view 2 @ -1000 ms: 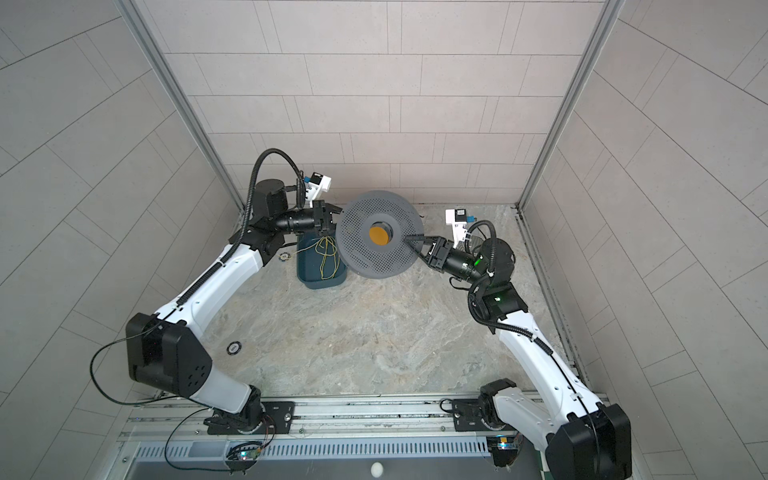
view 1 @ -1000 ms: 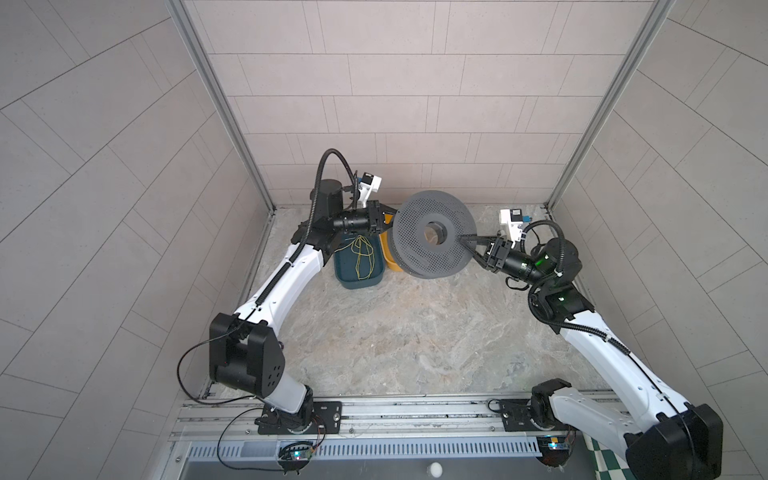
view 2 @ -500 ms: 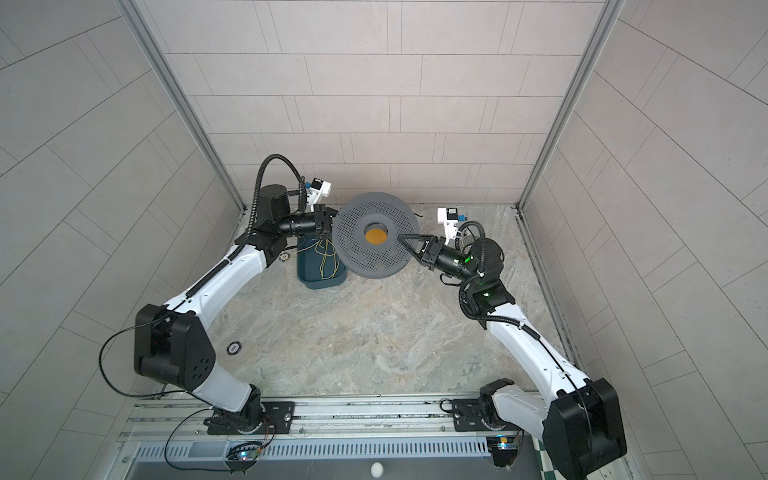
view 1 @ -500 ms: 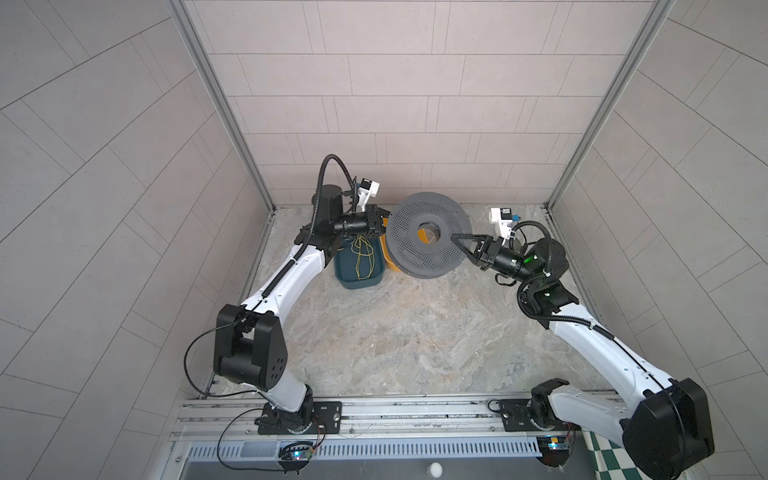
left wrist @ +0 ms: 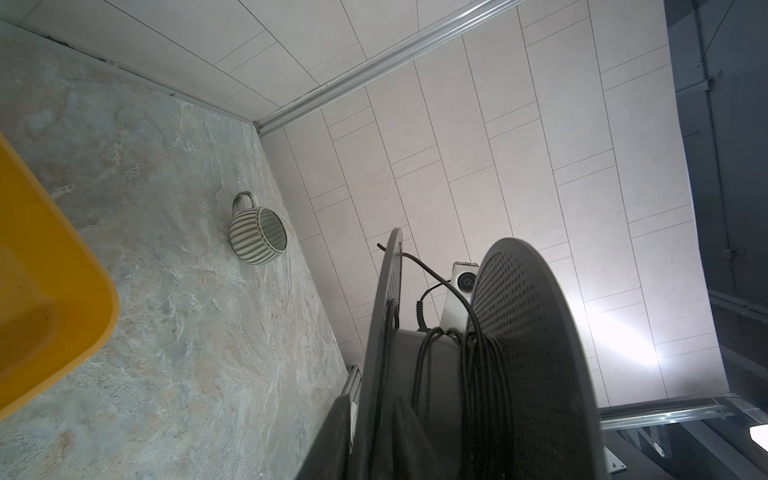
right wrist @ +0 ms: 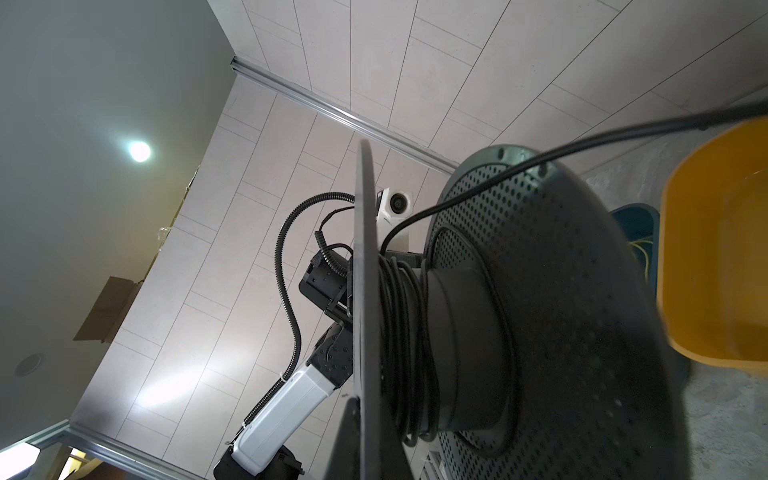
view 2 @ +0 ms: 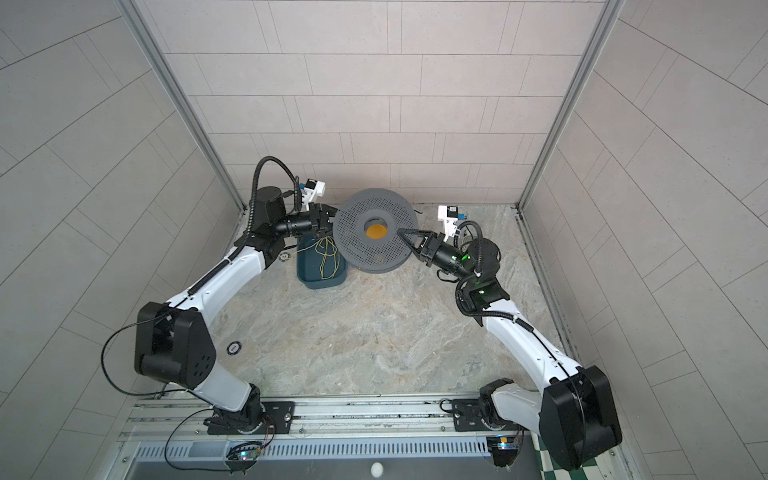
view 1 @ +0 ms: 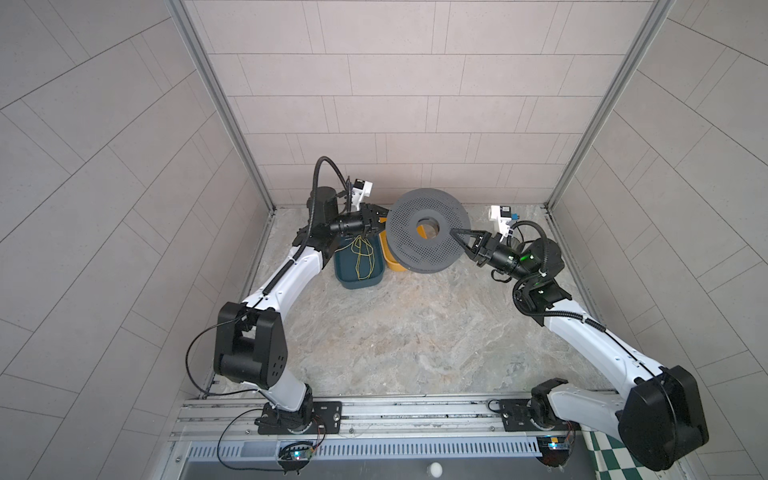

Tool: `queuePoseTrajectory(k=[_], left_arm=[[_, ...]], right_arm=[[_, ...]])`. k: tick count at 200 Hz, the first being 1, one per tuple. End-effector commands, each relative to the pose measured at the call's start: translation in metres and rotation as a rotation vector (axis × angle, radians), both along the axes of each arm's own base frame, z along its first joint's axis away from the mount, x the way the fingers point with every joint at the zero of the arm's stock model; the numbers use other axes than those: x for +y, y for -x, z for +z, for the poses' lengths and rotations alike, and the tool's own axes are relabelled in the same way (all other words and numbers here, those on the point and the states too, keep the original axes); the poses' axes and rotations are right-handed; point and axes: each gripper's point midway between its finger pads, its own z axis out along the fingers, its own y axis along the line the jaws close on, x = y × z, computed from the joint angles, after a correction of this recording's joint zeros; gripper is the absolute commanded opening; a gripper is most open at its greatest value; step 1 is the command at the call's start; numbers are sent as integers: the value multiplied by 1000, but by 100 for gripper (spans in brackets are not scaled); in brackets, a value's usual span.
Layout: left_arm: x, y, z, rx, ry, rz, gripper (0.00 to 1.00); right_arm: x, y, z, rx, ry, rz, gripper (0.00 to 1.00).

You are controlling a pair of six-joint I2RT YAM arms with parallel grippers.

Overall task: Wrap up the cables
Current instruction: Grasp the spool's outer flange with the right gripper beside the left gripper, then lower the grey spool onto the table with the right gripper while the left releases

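Note:
A grey perforated spool [view 1: 428, 245] [view 2: 374, 253] hangs tilted above the floor at the back, between both arms. The black cables [left wrist: 482, 374] [right wrist: 399, 332] are wound in several turns round its hub, and one loose strand [right wrist: 582, 145] leads off past the flange. My left gripper [view 1: 380, 218] [left wrist: 372, 419] straddles the rim of one flange, jaws slightly open, with a sliver of light beside one finger [left wrist: 332, 440]. My right gripper [view 1: 455, 232] [view 2: 401, 232] [right wrist: 365, 415] is shut on the flange on the opposite side.
A yellow bin [view 1: 392, 262] [right wrist: 715, 270] stands under the spool. Beside it is a dark teal bin [view 1: 345, 278] holding a yellow-green cord [view 1: 361, 257]. A striped mug [left wrist: 257, 232] lies near the back right corner. The back wall is close behind.
My right gripper reached in over the spool's face and shut on the flange. The left jaws have eased apart on the rim. The spool shifted slightly toward the back.

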Motion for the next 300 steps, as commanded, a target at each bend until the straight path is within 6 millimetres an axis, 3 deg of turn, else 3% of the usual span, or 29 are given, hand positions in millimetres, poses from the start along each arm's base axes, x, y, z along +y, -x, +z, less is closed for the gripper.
queuePoseTrajectory(k=[1, 36, 102, 132, 176, 241, 263, 268, 300], left_arm=[[3, 10, 22, -81, 31, -31, 24], [5, 10, 18, -71, 29, -24, 24], [12, 8, -2, -33, -39, 12, 37], [15, 8, -14, -7, -86, 30, 46], [28, 10, -34, 28, -180, 74, 50], [48, 19, -29, 9, -249, 137, 55], [51, 23, -25, -7, -273, 150, 62], [51, 23, -24, -9, -275, 153, 62], [52, 26, -21, -17, -274, 161, 70]], right_arm=[[-18, -17, 18, -21, -74, -107, 0], [-22, -24, 20, -2, -140, -103, 0], [-35, -26, 25, 0, -177, -134, 0], [-44, -28, 21, 14, -184, -169, 0], [-52, -26, 11, 37, -185, -176, 0], [-43, -6, -22, 82, -85, -114, 0], [-42, 3, -32, 89, -45, -104, 0], [-42, 5, -48, 121, -33, -104, 0], [-42, 17, -77, 146, 12, -91, 0]])
